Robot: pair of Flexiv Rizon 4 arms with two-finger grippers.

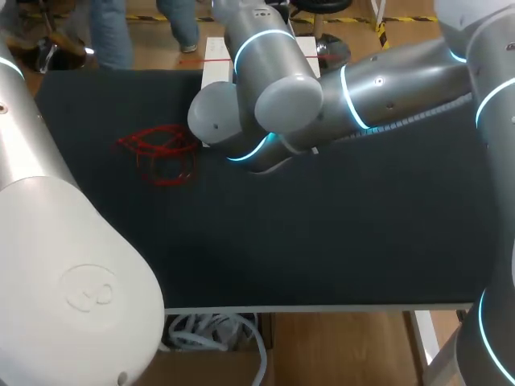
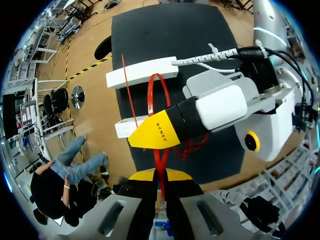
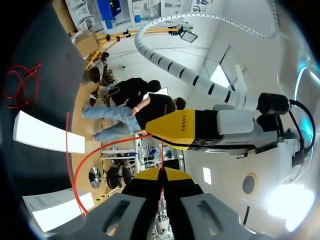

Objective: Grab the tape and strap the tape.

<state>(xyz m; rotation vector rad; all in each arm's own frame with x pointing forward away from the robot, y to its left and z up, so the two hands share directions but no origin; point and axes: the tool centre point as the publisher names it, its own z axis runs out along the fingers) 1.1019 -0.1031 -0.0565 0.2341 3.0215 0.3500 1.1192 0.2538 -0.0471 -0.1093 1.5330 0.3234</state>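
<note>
**Left hand** [image 2: 160, 176]: fingers closed together on the red tape [image 2: 149, 97], which rises ahead of them in a narrow loop. **Right hand** [image 3: 160, 175]: also pinched shut on the tape, with the left hand close in front of it. Both are held above two white blocks [image 2: 142, 72] at the edge of the black worktop [image 1: 322, 241]. A loose red tangle [image 1: 161, 149] lies on the worktop, apart from both hands.

The grey right arm [image 1: 386, 84] covers part of the long white block [image 1: 213, 72]; the right end effector hides part of the thin red tape [image 2: 160, 156].
</note>
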